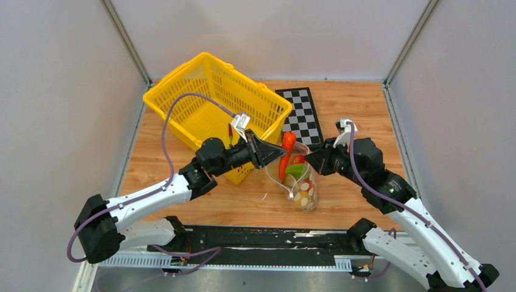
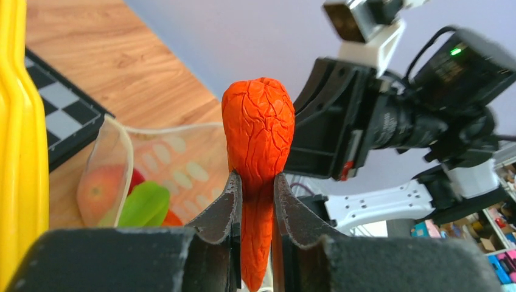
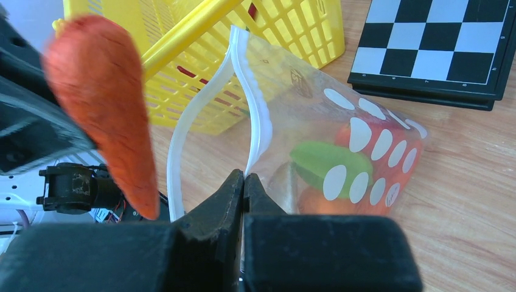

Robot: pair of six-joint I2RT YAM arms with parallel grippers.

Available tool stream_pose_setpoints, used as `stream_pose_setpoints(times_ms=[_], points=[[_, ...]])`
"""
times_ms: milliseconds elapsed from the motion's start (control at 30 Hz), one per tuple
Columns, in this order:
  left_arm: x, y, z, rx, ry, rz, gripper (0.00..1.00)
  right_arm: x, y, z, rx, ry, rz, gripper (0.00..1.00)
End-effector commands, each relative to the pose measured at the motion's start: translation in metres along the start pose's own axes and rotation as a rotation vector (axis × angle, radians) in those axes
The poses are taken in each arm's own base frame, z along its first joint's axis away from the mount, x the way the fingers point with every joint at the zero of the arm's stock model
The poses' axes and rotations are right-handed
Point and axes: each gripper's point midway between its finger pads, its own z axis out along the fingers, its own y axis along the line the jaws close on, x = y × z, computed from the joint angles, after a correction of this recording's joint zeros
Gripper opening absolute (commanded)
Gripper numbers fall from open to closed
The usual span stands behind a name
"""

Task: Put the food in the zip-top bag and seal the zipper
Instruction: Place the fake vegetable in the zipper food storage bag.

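Observation:
My left gripper (image 1: pixel 281 150) is shut on an orange carrot (image 2: pixel 258 128), thick end up and tip down, held in the air just above the open mouth of the zip-top bag (image 1: pixel 304 188). My right gripper (image 3: pixel 244 176) is shut on the pale zipper (image 3: pixel 252 103) of one side, holding the bag up; the other strip (image 3: pixel 188 121) bows away, so the mouth gapes. Inside the bag lie a green pepper (image 3: pixel 322 164), a red tomato (image 3: pixel 365 137) and an orange (image 3: pixel 316 201). The carrot (image 3: pixel 103 103) hangs left of the mouth in the right wrist view.
A yellow mesh basket (image 1: pixel 213 91) stands at the back left, close behind my left gripper, with something red showing through its mesh (image 3: pixel 188 76). A small chessboard (image 1: pixel 301 115) lies behind the bag. Grey walls enclose the wooden table (image 1: pixel 353 201).

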Motion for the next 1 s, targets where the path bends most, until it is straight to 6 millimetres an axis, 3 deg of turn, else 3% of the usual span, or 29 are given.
stream_pose_setpoints(times_ms=[0, 133, 233, 367, 533, 667, 967], points=[[0.011, 0.008, 0.005, -0.009, 0.011, 0.04, 0.17, -0.019, 0.01, -0.004, -0.034, -0.073, 0.007, 0.0], [0.02, 0.011, 0.01, -0.031, 0.043, 0.07, 0.17, -0.018, 0.012, -0.004, -0.041, -0.066, 0.01, 0.0], [0.027, 0.028, 0.01, -0.098, 0.052, 0.071, 0.18, -0.017, 0.013, -0.004, -0.045, -0.065, 0.018, 0.0], [0.02, 0.041, 0.015, -0.174, 0.036, 0.118, 0.23, -0.018, 0.012, -0.004, -0.044, -0.069, 0.019, 0.0], [0.037, 0.042, 0.027, -0.169, 0.165, 0.126, 0.26, -0.022, 0.015, -0.002, -0.05, -0.075, 0.008, 0.0], [0.053, 0.044, 0.022, -0.153, 0.199, 0.084, 0.28, -0.024, 0.014, -0.001, -0.042, -0.075, 0.002, 0.0], [0.051, 0.037, 0.009, -0.139, 0.222, 0.152, 0.42, -0.021, 0.011, 0.005, -0.036, -0.073, 0.014, 0.0]])
